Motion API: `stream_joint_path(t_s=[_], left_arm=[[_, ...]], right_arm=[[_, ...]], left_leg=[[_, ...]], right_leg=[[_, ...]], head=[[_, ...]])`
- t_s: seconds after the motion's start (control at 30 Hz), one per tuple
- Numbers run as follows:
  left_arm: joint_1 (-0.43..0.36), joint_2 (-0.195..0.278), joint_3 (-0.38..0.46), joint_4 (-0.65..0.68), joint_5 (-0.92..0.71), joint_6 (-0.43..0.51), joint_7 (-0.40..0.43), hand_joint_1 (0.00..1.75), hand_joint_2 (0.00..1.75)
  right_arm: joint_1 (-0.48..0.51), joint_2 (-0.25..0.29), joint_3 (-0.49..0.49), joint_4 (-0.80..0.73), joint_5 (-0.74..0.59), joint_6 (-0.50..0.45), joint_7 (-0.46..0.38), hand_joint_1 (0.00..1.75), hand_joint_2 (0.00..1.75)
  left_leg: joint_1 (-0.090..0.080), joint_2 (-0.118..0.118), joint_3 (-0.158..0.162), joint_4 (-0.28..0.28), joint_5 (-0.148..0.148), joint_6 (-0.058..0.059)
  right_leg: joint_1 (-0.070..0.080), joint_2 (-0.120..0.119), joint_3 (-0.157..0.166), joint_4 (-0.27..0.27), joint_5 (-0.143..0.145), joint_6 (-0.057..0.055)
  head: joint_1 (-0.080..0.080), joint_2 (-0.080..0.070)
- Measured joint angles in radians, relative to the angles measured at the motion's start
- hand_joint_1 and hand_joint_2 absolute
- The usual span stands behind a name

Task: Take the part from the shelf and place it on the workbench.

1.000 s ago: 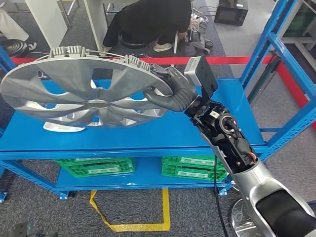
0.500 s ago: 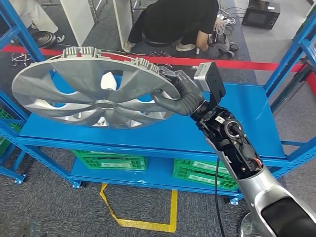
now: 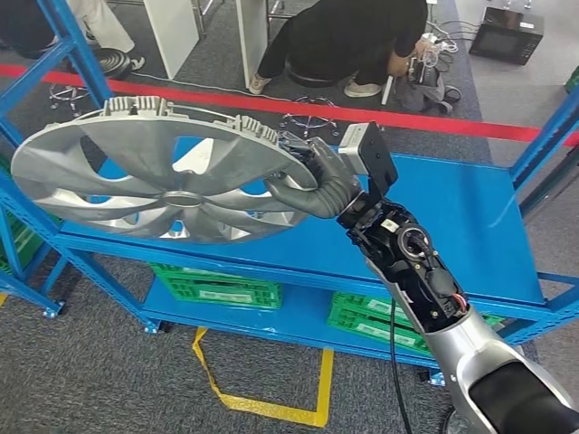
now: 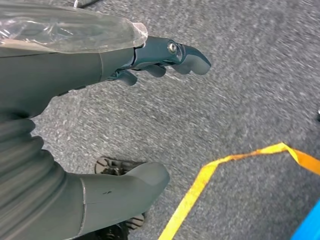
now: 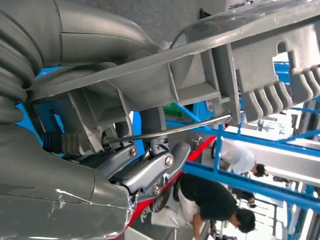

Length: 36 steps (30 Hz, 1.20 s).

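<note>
— What stands around the robot, and is anything in the way?

— A blue shelf [image 3: 437,226] fills the middle of the head view, its flat deck running across behind the raised arm. On the lower tier sit green crates [image 3: 218,287], one toward the left and another toward the right, partly hidden by the arm. Yellow tape [image 3: 273,409] marks an angular outline on the grey carpet in front of the shelf. Beyond the shelf a red line [image 3: 437,119] crosses the floor, and past it a person in dark clothes [image 3: 348,41] crouches low over cables. A blue upright of the shelf rises at the far left, close to the rim of the part.

— And the part itself?

— The silver wheel cover [image 3: 150,172] hangs in the air above the shelf's left half, tilted, with its spoked face toward the camera and ribbed clips along its upper rim. Through its openings the blue deck and something pale on it show, too hidden to name.

— How is the right robot hand [image 3: 317,176] set?

— It grips the cover at its right edge. The right wrist view shows the thick thumb over one face of the rim and the darker fingers [image 5: 151,172] pressed against the ribbed other side, so the rim is clamped between them.

— And the left robot hand [image 4: 113,115]?

— It hangs over the carpet, fingers and thumb spread apart, holding nothing, with a strip of yellow tape beyond it.
</note>
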Motion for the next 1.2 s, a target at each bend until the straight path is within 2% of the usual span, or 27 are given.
stream_joint_path(t_s=[0.07, 0.13, 0.17, 0.2, 0.23, 0.27, 0.3, 0.37, 0.4, 0.43, 0.5, 0.53, 0.57, 0.63, 0.7, 0.73, 0.77, 0.8, 0.83, 0.9, 0.93, 1.0, 1.03, 1.07, 1.1, 1.13, 1.2], left_arm=[[0.0, 0.0, 0.0, 0.0, -0.003, 0.001, 0.002, 0.0, 1.75], [-0.001, -0.001, 0.0, 0.0, -0.004, 0.001, 0.002, 0.0, 1.75], [-0.002, -0.002, 0.0, 0.0, -0.004, 0.001, 0.003, 0.0, 1.75], [-0.001, -0.003, 0.0, 0.0, -0.004, 0.001, 0.003, 0.0, 1.75], [-0.001, -0.004, 0.0, 0.0, -0.005, 0.001, 0.003, 0.0, 1.75], [-0.001, -0.004, 0.0, 0.0, -0.005, 0.001, 0.004, 0.0, 1.75], [0.0, -0.005, 0.0, 0.0, -0.005, 0.001, 0.004, 0.0, 1.75], [-0.002, -0.006, 0.0, 0.0, -0.005, 0.001, 0.005, 0.0, 1.75], [-0.003, -0.006, 0.0, 0.0, -0.005, 0.001, 0.005, 0.0, 1.75], [-0.003, -0.007, 0.0, 0.001, -0.006, 0.002, 0.006, 0.0, 1.75], [0.0, -0.007, 0.0, 0.001, -0.007, 0.005, 0.008, 0.0, 1.75], [0.002, -0.006, 0.0, 0.001, -0.008, 0.007, 0.009, 0.0, 1.75], [0.002, -0.006, 0.0, 0.001, -0.009, 0.008, 0.009, 0.0, 1.75], [-0.002, -0.005, 0.0, 0.002, -0.012, 0.01, 0.01, 0.0, 1.75], [-0.005, -0.007, 0.0, 0.002, -0.014, 0.01, 0.011, 0.0, 1.75], [-0.004, -0.008, 0.0, 0.002, -0.014, 0.01, 0.012, 0.0, 1.75], [-0.004, -0.009, 0.0, 0.002, -0.014, 0.011, 0.012, 0.0, 1.75], [-0.003, -0.008, 0.0, 0.002, -0.014, 0.012, 0.012, 0.0, 1.75], [-0.004, -0.008, 0.0, 0.002, -0.014, 0.013, 0.012, 0.0, 1.75], [-0.008, -0.007, 0.0, 0.002, -0.014, 0.016, 0.012, 0.0, 1.75], [-0.009, -0.007, 0.0, 0.002, -0.014, 0.017, 0.012, 0.0, 1.75], [-0.008, -0.007, 0.0, 0.002, -0.014, 0.017, 0.012, 0.0, 1.75], [-0.006, -0.007, 0.0, 0.002, -0.014, 0.017, 0.012, 0.0, 1.75], [-0.005, -0.006, 0.0, 0.002, -0.014, 0.017, 0.012, 0.0, 1.75], [-0.005, -0.006, 0.0, 0.002, -0.015, 0.017, 0.012, 0.0, 1.75], [-0.006, -0.006, 0.0, 0.002, -0.016, 0.017, 0.012, 0.0, 1.75], [-0.007, -0.006, 0.0, 0.002, -0.019, 0.017, 0.016, 0.0, 1.75]], right_arm=[[0.008, 0.0, -0.004, -0.006, 0.006, 0.0, 0.001, 1.75, 1.75], [0.016, 0.0, -0.008, -0.009, 0.01, 0.0, 0.002, 1.75, 1.75], [0.021, 0.0, -0.01, -0.01, 0.011, 0.0, 0.002, 1.75, 1.75], [0.026, 0.0, -0.011, -0.011, 0.012, 0.0, 0.002, 1.75, 1.75], [0.03, 0.0, -0.012, -0.012, 0.012, 0.0, 0.002, 1.75, 1.75], [0.033, 0.0, -0.013, -0.012, 0.013, 0.0, 0.002, 1.75, 1.75], [0.034, 0.0, -0.013, -0.013, 0.013, 0.0, 0.003, 1.75, 1.75], [0.035, 0.0, -0.015, -0.015, 0.013, 0.001, 0.003, 1.75, 1.75], [0.035, 0.0, -0.017, -0.018, 0.014, 0.001, 0.002, 1.75, 1.75], [0.036, 0.0, -0.018, -0.02, 0.016, 0.002, 0.001, 1.75, 1.75], [0.036, 0.0, -0.021, -0.022, 0.024, 0.006, 0.001, 1.75, 1.75], [0.037, 0.0, -0.022, -0.023, 0.028, 0.009, 0.001, 1.75, 1.75], [0.036, 0.0, -0.023, -0.023, 0.03, 0.01, 0.001, 1.75, 1.75], [0.036, 0.0, -0.027, -0.026, 0.032, 0.013, 0.0, 1.75, 1.75], [0.036, 0.0, -0.03, -0.028, 0.034, 0.016, -0.002, 1.75, 1.75], [0.037, 0.0, -0.03, -0.028, 0.036, 0.017, -0.002, 1.75, 1.75], [0.037, 0.0, -0.03, -0.028, 0.037, 0.019, -0.002, 1.75, 1.75], [0.037, 0.0, -0.03, -0.028, 0.038, 0.02, -0.003, 1.75, 1.75], [0.037, 0.0, -0.03, -0.028, 0.038, 0.021, -0.003, 1.75, 1.75], [0.035, 0.0, -0.032, -0.029, 0.039, 0.021, -0.005, 1.75, 1.75], [0.034, 0.0, -0.032, -0.03, 0.041, 0.022, -0.006, 1.75, 1.75], [0.033, 0.001, -0.033, -0.031, 0.046, 0.023, -0.007, 1.75, 1.75], [0.033, 0.002, -0.033, -0.031, 0.049, 0.023, -0.007, 1.75, 1.75], [0.033, 0.002, -0.034, -0.031, 0.05, 0.023, -0.007, 1.75, 1.75], [0.034, 0.002, -0.035, -0.032, 0.051, 0.022, -0.007, 1.75, 1.75], [0.035, 0.002, -0.036, -0.032, 0.054, 0.022, -0.007, 1.75, 1.75], [0.037, 0.002, -0.04, -0.034, 0.063, 0.021, -0.006, 1.75, 1.75]], left_leg=[[0.004, -0.015, 0.002, -0.003, 0.003, 0.012], [0.005, -0.031, 0.003, -0.004, 0.003, 0.02], [0.004, -0.04, 0.003, -0.004, 0.003, 0.022], [0.003, -0.05, 0.004, -0.003, 0.003, 0.022], [0.003, -0.061, 0.004, -0.003, 0.003, 0.022], [0.003, -0.073, 0.006, -0.003, 0.002, 0.022], [0.003, -0.085, 0.008, -0.002, 0.002, 0.021], [0.003, -0.106, 0.008, 0.0, 0.001, 0.017], [0.004, -0.116, 0.004, 0.001, 0.003, 0.012], [0.005, -0.126, -0.002, 0.001, 0.005, 0.007], [0.007, -0.142, -0.01, 0.0, 0.011, -0.005], [0.006, -0.13, -0.014, 0.006, 0.007, -0.01], [0.004, -0.109, -0.025, 0.029, -0.008, -0.014], [0.002, -0.056, -0.081, 0.143, -0.066, -0.022], [0.005, -0.039, -0.149, 0.28, -0.116, -0.028], [0.006, -0.037, -0.164, 0.307, -0.118, -0.03], [0.008, -0.035, -0.156, 0.291, -0.102, -0.032], [0.009, -0.028, -0.126, 0.234, -0.071, -0.032], [0.009, -0.01, -0.083, 0.154, -0.038, -0.031], [0.003, 0.019, -0.019, 0.032, 0.001, -0.022], [0.001, 0.024, -0.008, 0.008, 0.005, -0.016], [-0.002, 0.003, -0.009, 0.005, 0.004, -0.003], [-0.001, -0.006, -0.008, 0.004, 0.004, 0.002], [0.0, -0.015, -0.007, 0.003, 0.005, 0.008], [0.002, -0.024, -0.006, 0.001, 0.007, 0.013], [0.002, -0.033, -0.006, 0.001, 0.007, 0.017], [0.0, -0.053, -0.005, 0.002, 0.007, 0.021]], right_leg=[[-0.005, 0.024, -0.018, 0.046, -0.035, 0.011], [-0.008, 0.06, -0.076, 0.178, -0.104, 0.017], [-0.008, 0.067, -0.11, 0.254, -0.135, 0.019], [-0.008, 0.071, -0.136, 0.307, -0.149, 0.019], [-0.008, 0.072, -0.145, 0.321, -0.143, 0.019], [-0.008, 0.074, -0.135, 0.292, -0.115, 0.017], [-0.008, 0.08, -0.107, 0.227, -0.074, 0.014], [-0.012, 0.122, -0.044, 0.081, -0.007, 0.006], [-0.013, 0.14, -0.023, 0.037, 0.007, 0.003], [-0.013, 0.151, -0.014, 0.017, 0.008, 0.001], [-0.013, 0.136, -0.007, 0.007, 0.009, -0.005], [-0.014, 0.125, -0.004, 0.003, 0.012, -0.01], [-0.016, 0.113, -0.001, -0.002, 0.014, -0.016], [-0.017, 0.087, 0.002, -0.007, 0.016, -0.023], [-0.015, 0.061, 0.001, -0.007, 0.015, -0.026], [-0.015, 0.049, 0.001, -0.007, 0.015, -0.026], [-0.015, 0.037, 0.001, -0.007, 0.014, -0.026], [-0.015, 0.027, 0.002, -0.006, 0.013, -0.024], [-0.014, 0.016, 0.003, -0.006, 0.01, -0.021], [-0.007, -0.002, 0.005, -0.002, 0.004, -0.011], [-0.003, -0.01, 0.006, -0.001, 0.0, -0.006], [-0.002, -0.025, 0.009, -0.001, -0.005, 0.004], [-0.005, -0.02, 0.008, 0.005, -0.013, 0.009], [-0.009, -0.003, 0.001, 0.025, -0.03, 0.014], [-0.011, 0.02, -0.018, 0.069, -0.057, 0.018], [-0.013, 0.046, -0.048, 0.134, -0.091, 0.021], [-0.013, 0.069, -0.116, 0.28, -0.149, 0.021]], head=[[0.004, 0.0], [0.013, 0.0], [0.018, 0.0], [0.022, 0.0], [0.024, 0.0], [0.027, 0.0], [0.031, 0.0], [0.037, 0.0], [0.038, 0.0], [0.037, 0.0], [0.037, 0.0], [0.035, 0.0], [0.03, 0.0], [0.014, 0.0], [0.003, 0.0], [0.0, 0.0], [-0.002, 0.0], [-0.004, 0.0], [-0.006, 0.0], [-0.008, 0.0], [-0.005, 0.0], [0.002, 0.0], [0.004, 0.0], [0.005, 0.0], [0.008, 0.0], [0.012, 0.0], [0.021, 0.0]])
